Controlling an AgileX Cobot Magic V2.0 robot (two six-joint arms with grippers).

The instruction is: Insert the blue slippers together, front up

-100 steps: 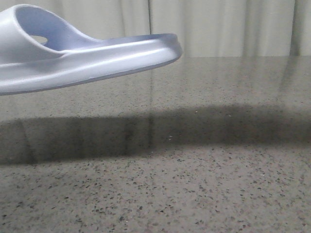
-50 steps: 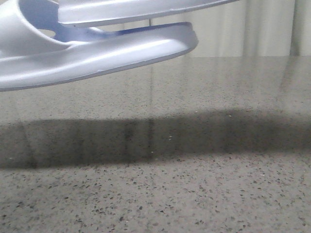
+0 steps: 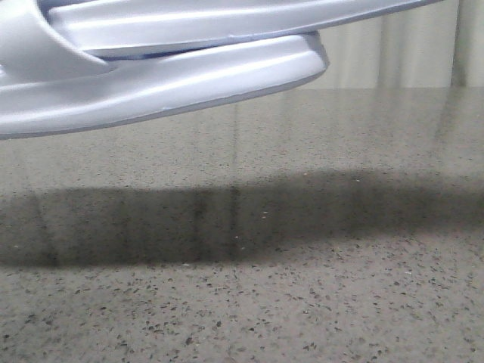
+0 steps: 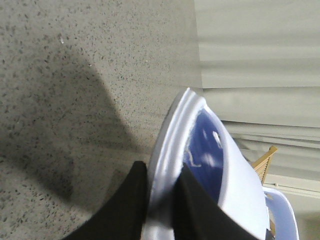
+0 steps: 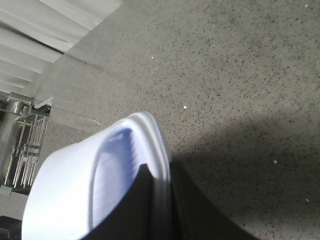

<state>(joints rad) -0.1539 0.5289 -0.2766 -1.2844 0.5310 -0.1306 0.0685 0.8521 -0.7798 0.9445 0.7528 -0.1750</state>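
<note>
Both hands are closed on slippers, one each, and both slippers hang in the air above a speckled grey stone table (image 3: 318, 302). Seen from its own wrist camera, the left hand (image 4: 162, 200) pinches the edge of a pale blue slipper's sole between two dark fingers (image 4: 127, 210), one on each side of the rim, with the deeper blue footbed facing away from the table. Likewise, the right hand (image 5: 162, 200) clamps the rim of the second slipper between its dark fingers (image 5: 192, 210), and the ribbed footbed shows beside them. Gripping by the sole's edge appears to leave each strap opening clear, which the joining calls for. From the front camera, the lower slipper (image 3: 174, 87) fills the upper left, its thick sole slanting up toward the right, and no hand shows. Directly above it, the upper slipper (image 3: 227, 23) lies nearly parallel, its sole pressed close along the lower one's top and running out past it to the right. At the far left the upper slipper's end seems to pass beneath the lower slipper's strap (image 3: 26, 41), so the insertion looks under way, though how deep it reaches is cut off by the picture's edge. A broad dark shadow crosses the table below them. Pale curtains (image 3: 393, 45) hang behind.
</note>
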